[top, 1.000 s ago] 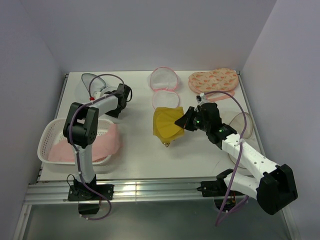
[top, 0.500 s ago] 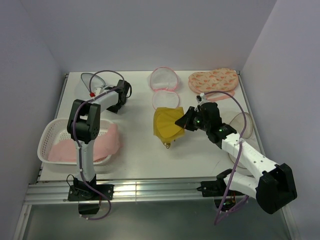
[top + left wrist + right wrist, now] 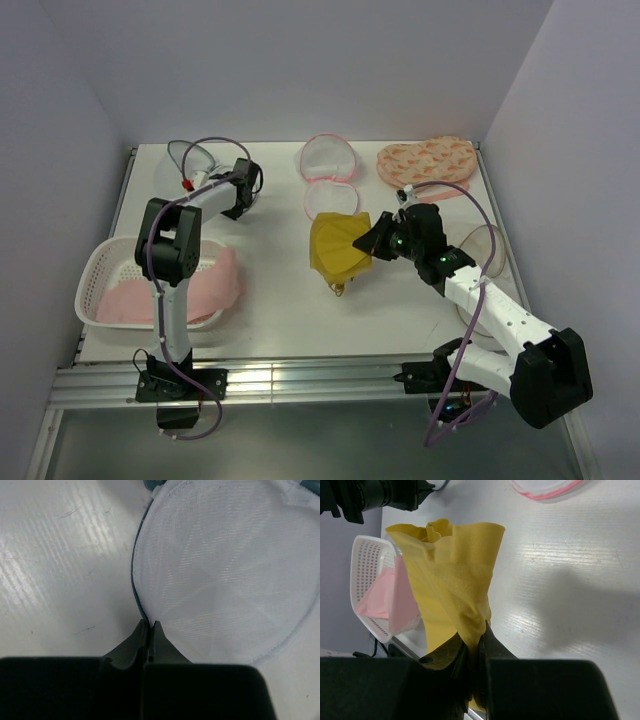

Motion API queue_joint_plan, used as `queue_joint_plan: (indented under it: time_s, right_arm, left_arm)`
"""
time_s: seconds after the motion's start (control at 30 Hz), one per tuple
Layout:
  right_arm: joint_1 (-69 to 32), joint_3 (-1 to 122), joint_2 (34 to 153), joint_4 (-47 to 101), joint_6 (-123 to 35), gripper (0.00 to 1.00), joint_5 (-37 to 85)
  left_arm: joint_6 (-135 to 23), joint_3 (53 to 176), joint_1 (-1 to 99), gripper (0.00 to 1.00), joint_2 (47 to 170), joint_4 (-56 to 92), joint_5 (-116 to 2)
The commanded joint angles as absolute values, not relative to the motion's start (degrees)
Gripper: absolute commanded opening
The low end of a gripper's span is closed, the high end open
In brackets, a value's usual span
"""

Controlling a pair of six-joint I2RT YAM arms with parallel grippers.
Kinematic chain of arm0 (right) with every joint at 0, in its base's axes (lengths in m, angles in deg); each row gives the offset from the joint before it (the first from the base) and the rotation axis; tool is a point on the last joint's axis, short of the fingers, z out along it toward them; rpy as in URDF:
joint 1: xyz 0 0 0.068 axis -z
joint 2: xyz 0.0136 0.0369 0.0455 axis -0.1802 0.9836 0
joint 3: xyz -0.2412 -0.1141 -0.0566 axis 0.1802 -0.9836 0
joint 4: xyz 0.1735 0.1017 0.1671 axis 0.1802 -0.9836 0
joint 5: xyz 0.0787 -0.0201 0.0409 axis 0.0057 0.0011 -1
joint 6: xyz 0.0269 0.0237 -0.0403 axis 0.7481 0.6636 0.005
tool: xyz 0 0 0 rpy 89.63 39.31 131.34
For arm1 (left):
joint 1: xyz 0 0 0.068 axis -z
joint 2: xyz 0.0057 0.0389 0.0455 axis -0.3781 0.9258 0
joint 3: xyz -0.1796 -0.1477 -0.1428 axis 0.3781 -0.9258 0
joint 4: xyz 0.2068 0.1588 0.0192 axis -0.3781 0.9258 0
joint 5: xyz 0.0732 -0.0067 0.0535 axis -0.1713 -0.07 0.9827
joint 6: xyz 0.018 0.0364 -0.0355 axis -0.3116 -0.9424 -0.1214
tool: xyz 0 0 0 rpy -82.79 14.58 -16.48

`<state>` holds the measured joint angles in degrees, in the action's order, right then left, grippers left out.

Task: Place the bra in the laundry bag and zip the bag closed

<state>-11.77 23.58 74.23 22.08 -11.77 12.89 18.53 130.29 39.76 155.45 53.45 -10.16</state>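
Your left claw (image 3: 150,625) is pressed together right on the grey zip rim of the bag (image 3: 225,575), and from the wrist view it looks to be pinching that rim. The bag sits at the far left of the worktop (image 3: 280,300). Your right claw (image 3: 479,636) is clamped on the yellow bra (image 3: 450,580) at mid-worktop, well apart from the bag and to its right. Either carry the bra left and back, or draw the bag toward the centre. The left arm is the nearer one to the bag.
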Motion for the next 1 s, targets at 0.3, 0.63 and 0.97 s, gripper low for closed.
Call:
queue_joint_plan:
  time_s: [0.3,0.63,0.97]
  right_arm:
    - [-10.4,24.7,73.2,24.2,-12.4,0.0,11.8]
    - [-9.0,26.8,72.3,23.1,-12.2,0.0,11.9]
    - [-7.8,30.5,69.7,21.1,-11.3,0.0,12.7]
  left_arm:
    - [-1.4,126.6,41.4,0.0,143.8,43.5,-17.6]
    - [-7.9,115.7,44.6,0.0,128.5,39.5,-21.8]
    - [-12.4,103.0,48.2,0.0,112.6,37.7,-33.9]
